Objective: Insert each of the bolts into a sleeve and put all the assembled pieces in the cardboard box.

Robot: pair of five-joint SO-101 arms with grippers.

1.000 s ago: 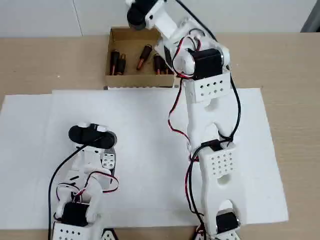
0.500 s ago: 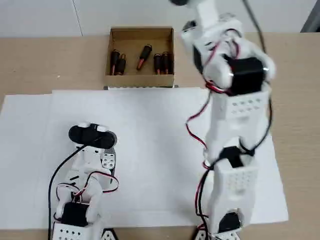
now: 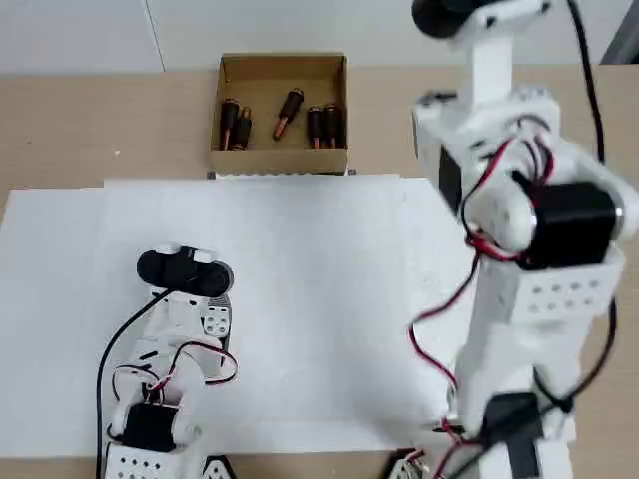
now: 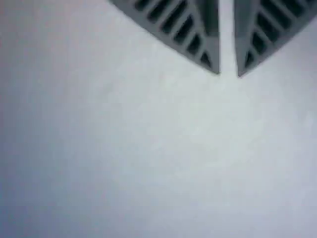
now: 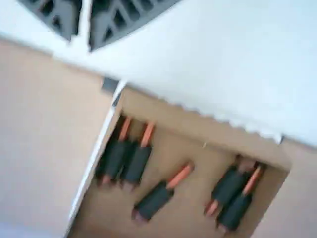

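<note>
Grey jaws, left and right alike, are pressed almost together and empty, the left pair over white paper [image 4: 148, 158].

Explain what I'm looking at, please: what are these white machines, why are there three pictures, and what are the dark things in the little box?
These are two small robot arms at a wooden table, caught at one moment by three cameras. The high view looks down on everything. In it the left arm sits folded low over a white paper sheet, and the right arm rises high on the other side. The other two pictures each come from a camera on an arm's wrist, looking past its pincer-like tool. The left tool hangs over the paper, closed and holding nothing. The right tool is also closed and empty, and its camera looks toward the cardboard box. In the box lie five assembled pieces: dark sleeves with orange bolts poking out.
</note>
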